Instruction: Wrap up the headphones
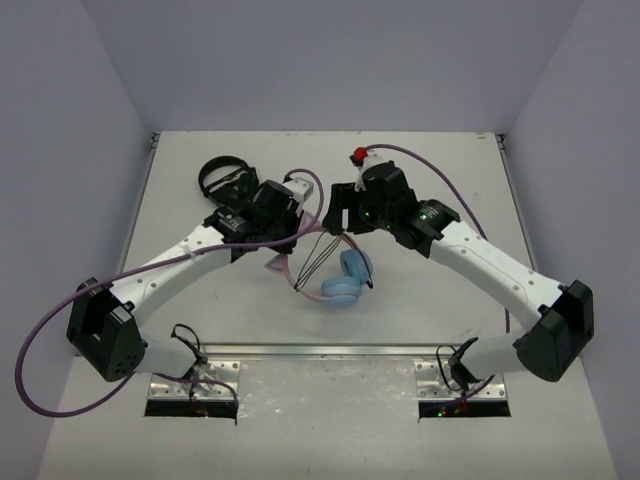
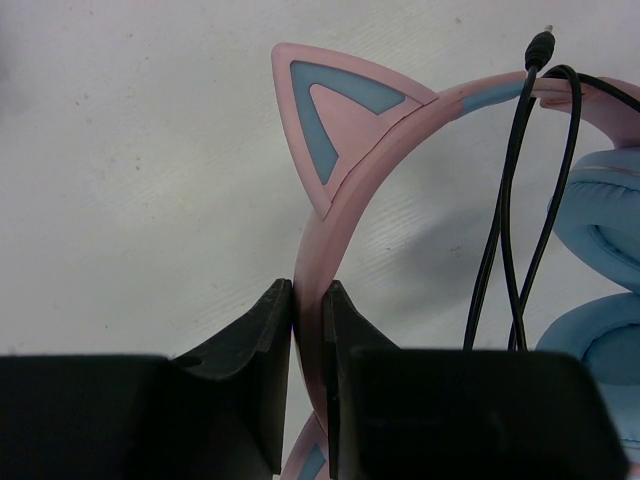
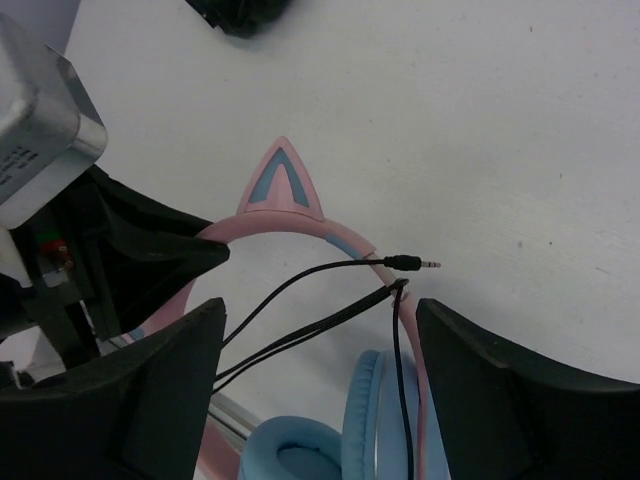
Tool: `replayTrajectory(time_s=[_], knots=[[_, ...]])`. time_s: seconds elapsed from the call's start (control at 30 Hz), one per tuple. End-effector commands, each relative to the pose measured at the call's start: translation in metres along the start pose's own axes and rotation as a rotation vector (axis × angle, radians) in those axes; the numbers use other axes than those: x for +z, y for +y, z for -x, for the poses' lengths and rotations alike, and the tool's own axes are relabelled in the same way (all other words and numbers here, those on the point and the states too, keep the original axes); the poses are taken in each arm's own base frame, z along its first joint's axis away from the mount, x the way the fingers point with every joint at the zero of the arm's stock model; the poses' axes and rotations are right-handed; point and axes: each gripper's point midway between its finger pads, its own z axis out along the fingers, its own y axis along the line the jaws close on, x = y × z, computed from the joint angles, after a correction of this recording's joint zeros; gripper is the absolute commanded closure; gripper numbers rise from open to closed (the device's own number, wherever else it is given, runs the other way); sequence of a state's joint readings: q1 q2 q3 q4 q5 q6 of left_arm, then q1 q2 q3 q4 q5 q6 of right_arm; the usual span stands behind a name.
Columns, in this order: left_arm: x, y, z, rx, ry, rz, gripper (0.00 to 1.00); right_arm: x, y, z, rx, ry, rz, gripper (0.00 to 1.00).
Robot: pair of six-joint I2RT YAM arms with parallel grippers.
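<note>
The headphones are held up over mid-table, with light blue ear cups, a pink headband and a cat ear. My left gripper is shut on the headband just below that ear; in the top view it is left of the cups. The thin black cable is looped over the headband, and its plug sticks out free. My right gripper is open and straddles the cable strands and the headband above the ear cups without touching them. In the top view the right gripper faces the left one.
All-black headphones lie at the back left behind my left arm; their edge shows in the right wrist view. A small red-topped piece is part of my right wrist. A metal rail runs along the near table edge.
</note>
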State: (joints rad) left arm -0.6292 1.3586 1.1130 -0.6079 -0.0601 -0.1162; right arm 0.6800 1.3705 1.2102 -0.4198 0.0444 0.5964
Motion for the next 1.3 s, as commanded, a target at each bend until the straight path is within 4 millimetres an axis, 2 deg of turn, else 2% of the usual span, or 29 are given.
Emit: replayTrajectory(time_s=[0.0,0.03,0.07,0.4,0.43,0.47,0.53,0.7,1.1,1.2,1.27], knots=[[-0.003,-0.019,0.023,-0.015,-0.100,-0.085,1.00,0.011,-0.001,0.009,-0.031,-0.052,-0.050,0.28],[-0.003,-0.019,0.023,-0.020,-0.098,-0.083,1.00,0.016,-0.003,0.007,-0.033,-0.043,-0.056,0.33],[-0.002,-0.019,0.021,-0.020,-0.097,-0.084,1.00,0.018,-0.002,0.009,-0.033,-0.047,-0.056,0.34],[-0.001,-0.024,0.019,-0.022,-0.087,-0.116,1.00,0.046,-0.001,-0.005,-0.094,0.005,-0.083,0.36],[-0.002,-0.024,0.018,-0.022,-0.085,-0.112,1.00,0.048,-0.002,-0.006,-0.101,0.012,-0.086,0.38],[-0.001,-0.023,0.017,-0.021,-0.084,-0.110,1.00,0.050,-0.003,-0.007,-0.109,0.018,-0.088,0.44],[-0.001,-0.021,0.017,-0.020,-0.083,-0.099,1.00,0.054,-0.006,-0.015,-0.123,0.041,-0.094,0.46],[-0.001,-0.019,0.015,-0.017,-0.079,-0.088,1.00,0.050,-0.015,-0.021,-0.158,0.052,-0.115,0.54],[-0.001,-0.012,0.019,-0.031,-0.087,-0.076,1.00,0.035,-0.043,-0.021,-0.167,0.042,-0.198,0.57],[-0.001,-0.011,0.020,-0.032,-0.090,-0.075,1.00,0.031,-0.047,-0.019,-0.154,0.039,-0.188,0.60],[-0.001,-0.010,0.020,-0.033,-0.092,-0.073,0.99,0.029,-0.042,-0.017,-0.149,0.037,-0.162,0.56]])
